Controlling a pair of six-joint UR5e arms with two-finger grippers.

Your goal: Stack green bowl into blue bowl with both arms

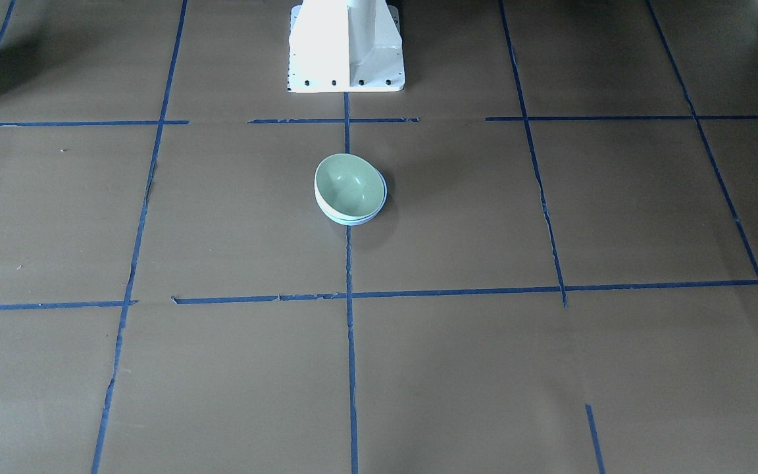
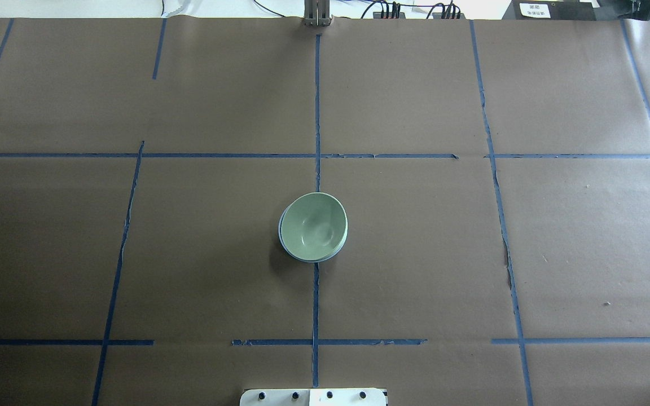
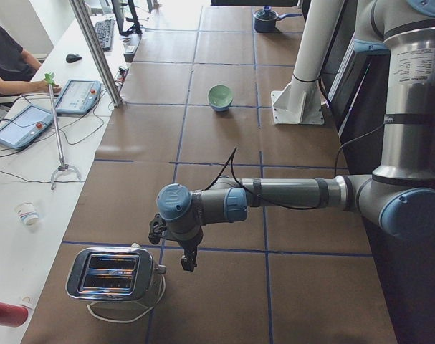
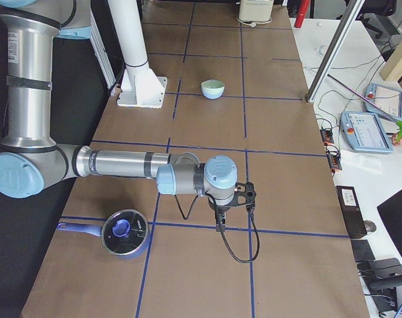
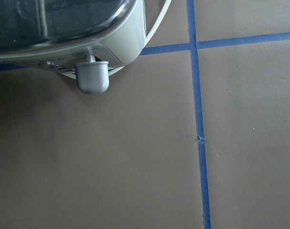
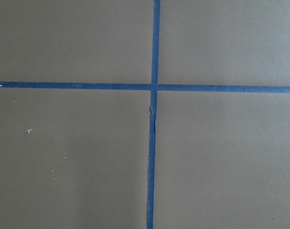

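**Green bowl sits in blue bowl; both pincers well apart from the stack**

Green bowl [image 1: 349, 185] is nested inside the blue bowl [image 1: 351, 221], mouth up. Fit is not quite centred: only a thin crescent of blue rim and pale outer wall shows around one side of the green one. From overhead, the stack sits mid-worktop [image 2: 471, 254] on the centre line of blue tape [image 2: 317, 113], directly out from the white pedestal base [image 1: 346, 46]. Nothing is touching either bowl.

Worktop is brown paper gridded with that tape.

Left arm [image 3: 289, 193] is stretched out low toward the worktop's far left end, well apart from the bowls. Left pincer [image 3: 187, 259] hangs pointing down, just beside a silver toaster [image 3: 113, 276]. It shows only in the side view, so I cannot tell how wide the jaws stand, and I can't make out anything in them. Left wrist view shows a toaster corner and its lever knob [image 5: 92, 78] above bare paper.

Right arm [image 4: 121, 162] mirrors it at the opposite end. Right pincer [image 4: 218, 222] points down over a tape line, near a dark lidded pot with a blue handle [image 4: 124, 233]. Again side view only: cannot tell the jaw opening, no load made out. Right wrist view shows only a tape crossing on paper.
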